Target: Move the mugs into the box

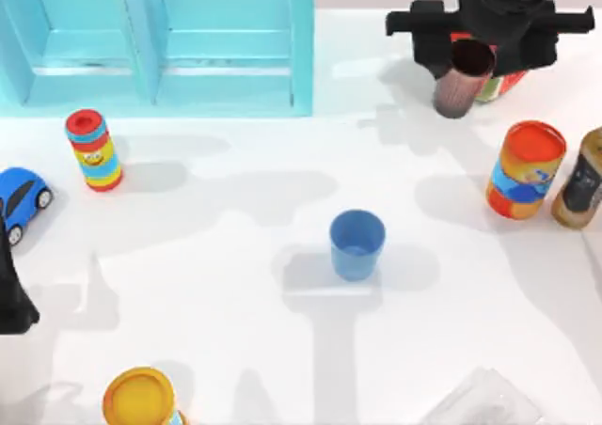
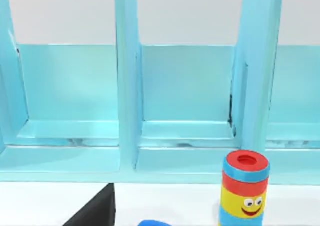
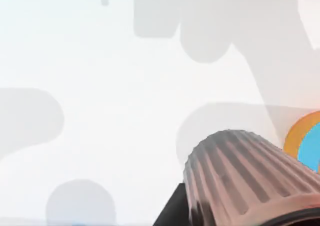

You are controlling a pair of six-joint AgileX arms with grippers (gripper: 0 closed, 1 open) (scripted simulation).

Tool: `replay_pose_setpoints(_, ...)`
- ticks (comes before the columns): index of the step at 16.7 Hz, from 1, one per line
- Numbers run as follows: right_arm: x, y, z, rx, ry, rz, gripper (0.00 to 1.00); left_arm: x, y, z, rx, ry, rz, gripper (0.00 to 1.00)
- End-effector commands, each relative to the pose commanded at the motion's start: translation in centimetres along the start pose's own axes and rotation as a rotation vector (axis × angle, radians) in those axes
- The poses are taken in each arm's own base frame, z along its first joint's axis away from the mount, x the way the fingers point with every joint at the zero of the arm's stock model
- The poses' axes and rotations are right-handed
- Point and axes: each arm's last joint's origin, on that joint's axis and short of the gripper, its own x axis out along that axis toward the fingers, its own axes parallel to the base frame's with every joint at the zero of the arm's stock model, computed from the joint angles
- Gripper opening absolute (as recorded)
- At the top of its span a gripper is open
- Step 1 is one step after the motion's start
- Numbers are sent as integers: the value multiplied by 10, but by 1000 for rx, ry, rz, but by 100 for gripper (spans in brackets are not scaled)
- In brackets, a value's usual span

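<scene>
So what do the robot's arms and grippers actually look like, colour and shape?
Both are plain matte black, with no markings or cables visible. From above, the right gripper is a blocky body with a wide crossbar jutting out to both sides like short wings. The left arm is a dark angular shape tapering to a point at the table's left edge. A black slanted piece of it edges the left wrist view.

Simulated tabletop lab: plain white table point(image 1: 235, 350), turquoise box point(image 1: 226, 68), scattered toy props.

Box point(image 1: 226, 77) at tabletop point(image 1: 235, 284) far left, ribbed mug point(image 1: 461, 82) held aloft at far right, plain mug point(image 1: 356, 244) central, cans point(image 1: 524, 169) at right edge.
</scene>
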Motion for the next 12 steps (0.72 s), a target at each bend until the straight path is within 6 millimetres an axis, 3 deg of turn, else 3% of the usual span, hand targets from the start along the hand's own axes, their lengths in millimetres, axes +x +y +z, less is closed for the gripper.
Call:
replay_pose_setpoints(3, -40, -86, -6, -18, -40, 7, 0, 0, 0, 0, 0, 0, 0, 100)
replay_pose_setpoints(5, -64, -145, -26, -32, -55, -9, 0, 0, 0, 0, 0, 0, 0, 100)
replay_pose_setpoints(9, -89, -242, -95, -41, -23, -63, 0, 0, 0, 0, 0, 0, 0, 100)
replay_pose_setpoints(12, -91, -284, -151, -27, 42, -84, 0, 0, 0, 0, 0, 0, 0, 100)
